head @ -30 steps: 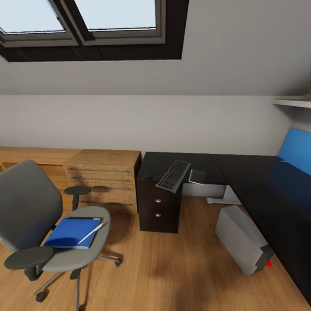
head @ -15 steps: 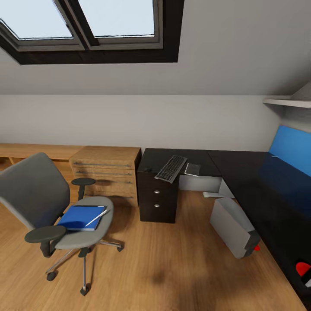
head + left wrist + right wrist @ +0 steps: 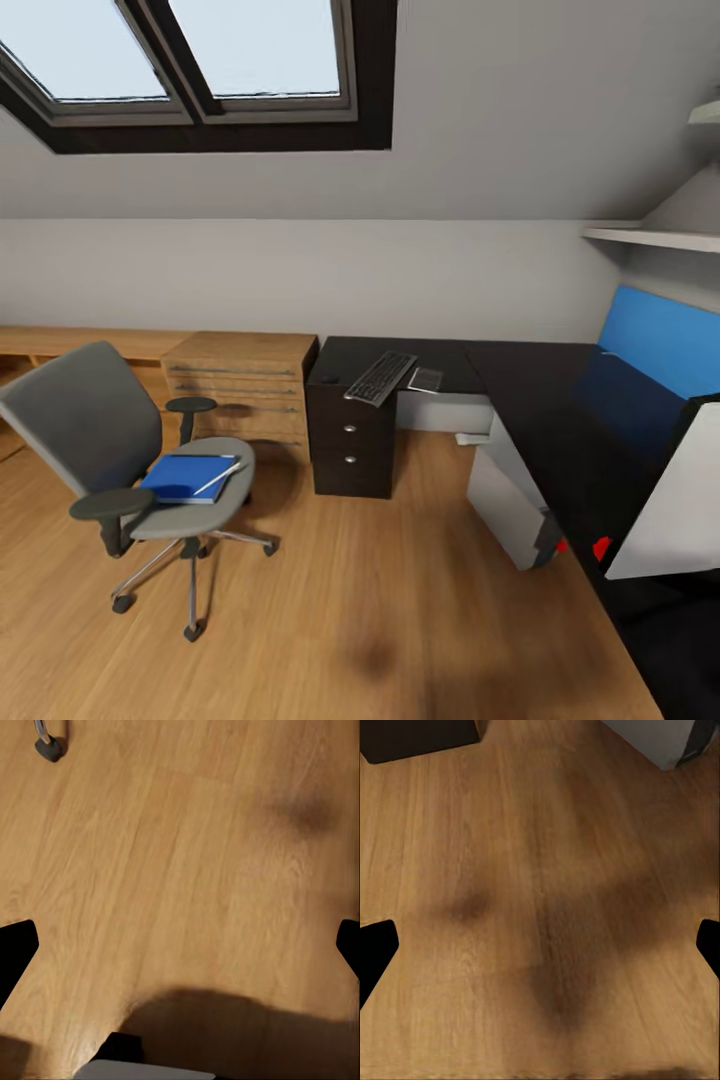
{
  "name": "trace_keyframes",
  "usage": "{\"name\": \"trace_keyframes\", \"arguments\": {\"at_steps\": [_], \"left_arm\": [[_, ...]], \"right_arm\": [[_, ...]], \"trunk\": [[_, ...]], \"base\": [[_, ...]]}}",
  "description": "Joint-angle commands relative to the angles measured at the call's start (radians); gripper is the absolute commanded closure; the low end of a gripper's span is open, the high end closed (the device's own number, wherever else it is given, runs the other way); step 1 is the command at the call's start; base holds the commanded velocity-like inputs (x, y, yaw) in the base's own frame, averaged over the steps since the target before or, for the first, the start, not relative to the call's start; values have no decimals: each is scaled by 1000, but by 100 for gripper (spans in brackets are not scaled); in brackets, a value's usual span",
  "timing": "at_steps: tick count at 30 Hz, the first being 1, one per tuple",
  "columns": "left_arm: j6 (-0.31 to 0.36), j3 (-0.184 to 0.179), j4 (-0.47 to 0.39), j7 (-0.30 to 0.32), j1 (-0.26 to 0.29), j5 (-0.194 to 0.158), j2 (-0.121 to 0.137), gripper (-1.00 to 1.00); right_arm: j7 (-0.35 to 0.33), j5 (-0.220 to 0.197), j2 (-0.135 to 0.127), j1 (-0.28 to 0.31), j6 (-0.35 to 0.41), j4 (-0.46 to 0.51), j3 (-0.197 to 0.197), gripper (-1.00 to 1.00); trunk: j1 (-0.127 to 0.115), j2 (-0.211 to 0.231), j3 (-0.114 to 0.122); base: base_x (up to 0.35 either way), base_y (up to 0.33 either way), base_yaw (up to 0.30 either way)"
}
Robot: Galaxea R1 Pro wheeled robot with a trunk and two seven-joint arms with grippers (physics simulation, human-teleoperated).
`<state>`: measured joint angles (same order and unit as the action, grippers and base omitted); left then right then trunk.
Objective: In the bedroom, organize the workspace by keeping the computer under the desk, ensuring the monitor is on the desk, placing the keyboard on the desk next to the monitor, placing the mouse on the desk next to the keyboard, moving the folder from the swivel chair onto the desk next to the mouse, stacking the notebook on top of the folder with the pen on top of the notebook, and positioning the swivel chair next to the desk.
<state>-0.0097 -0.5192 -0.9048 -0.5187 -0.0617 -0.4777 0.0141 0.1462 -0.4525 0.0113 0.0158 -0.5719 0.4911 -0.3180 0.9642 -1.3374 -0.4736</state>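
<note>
Camera has pulled back and swung right since a second ago: whole view shifted, things themselves look unmoved. Reads as the robot backing off to survey; no item handled yet.

Swivel chair (image 3: 120, 470) stands on the wood floor (image 3: 350, 610), well apart from the desk (image 3: 520, 400). On its seat: folder (image 3: 187, 478), pen (image 3: 222, 477) lying across its corner. Both have yet to go to the desk.

Keyboard (image 3: 381, 377) on the desk's short wing, over the black drawer unit (image 3: 350, 445); small dark lump near its end, probably the mouse (image 3: 331, 379), too small to be sure. Notebook (image 3: 425, 379) just beside the keyboard. Computer (image 3: 510, 500) on the floor under the desk's long wing. Pale panel at right edge, unclear, maybe the monitor's back.

Left hand (image 3: 180, 945) and right hand (image 3: 540, 945): fingertips spread wide, empty, over bare floor.

Room: sloped ceiling, skylight (image 3: 200, 60), wooden dresser (image 3: 240, 390), blue wall panel (image 3: 660, 340), shelf (image 3: 650, 237)
</note>
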Motion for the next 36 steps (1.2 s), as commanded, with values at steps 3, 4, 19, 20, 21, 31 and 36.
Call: {"name": "trace_keyframes", "arguments": {"at_steps": [3,4,19,20,21,31,36], "left_arm": [[-1,-6,7,-7,0,-9,0,-100],[-1,-7,11,-7,0,-9,0,-100],[-2,-8,29,-6,0,-9,0,-100],[-2,-8,29,-6,0,-9,0,-100],[-2,-8,29,-6,0,-9,0,-100],[-3,-8,29,-6,0,-10,0,-100],[-3,-8,29,-7,0,-10,0,-100]], "right_arm": [[9,3,11,1,-4,-13,-11,-100],[9,5,13,1,-3,-16,-12,-100],[10,11,21,1,-3,-28,-13,-100],[10,11,21,1,-3,-28,-13,-100],[10,11,21,1,-3,-28,-13,-100],[10,10,22,1,-3,-28,-13,-100],[10,10,22,1,-3,-28,-13,-100]], "trunk": [[-1,-1,-1],[-1,-1,-1],[-1,-1,-1],[-1,-1,-1],[-1,-1,-1],[-1,-1,-1],[-1,-1,-1]], "base": [[-297,-176,0],[-297,-175,0],[-298,-173,0],[-310,-148,0],[-314,-138,0],[-329,-90,0],[-333,-90,0]]}}
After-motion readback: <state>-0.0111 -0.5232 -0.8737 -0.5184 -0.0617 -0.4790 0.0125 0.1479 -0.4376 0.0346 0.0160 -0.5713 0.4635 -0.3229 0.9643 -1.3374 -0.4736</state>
